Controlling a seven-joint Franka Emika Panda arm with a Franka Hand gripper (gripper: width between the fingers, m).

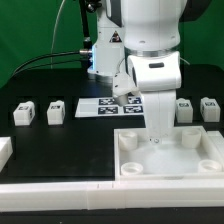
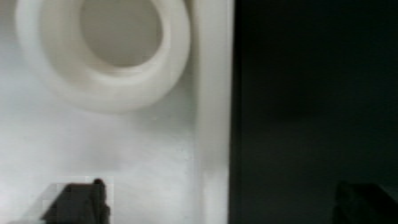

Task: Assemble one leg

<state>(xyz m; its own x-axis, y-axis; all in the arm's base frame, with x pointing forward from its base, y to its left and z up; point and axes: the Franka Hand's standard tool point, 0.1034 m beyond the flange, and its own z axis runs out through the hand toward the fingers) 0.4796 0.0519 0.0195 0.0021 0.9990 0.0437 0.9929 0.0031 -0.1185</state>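
Observation:
Four small white legs with tags stand on the black table in the exterior view: two at the left (image 1: 24, 112) (image 1: 56, 111) and two at the right (image 1: 184, 108) (image 1: 209, 107). My gripper (image 1: 157, 143) is lowered onto the large white panel (image 1: 205, 160) near its far edge. In the wrist view my gripper (image 2: 219, 203) is open and holds nothing. One fingertip (image 2: 75, 201) is over the panel (image 2: 107, 140) and the other is over the black table, so the jaws straddle the panel's edge. A round corner hole (image 2: 116, 40) lies just beyond them.
The marker board (image 1: 100, 106) lies behind the panel, partly hidden by my arm. A white block (image 1: 4, 150) sits at the exterior view's left edge. A long white rail (image 1: 60, 196) runs along the front. Cables and the arm's base stand at the back.

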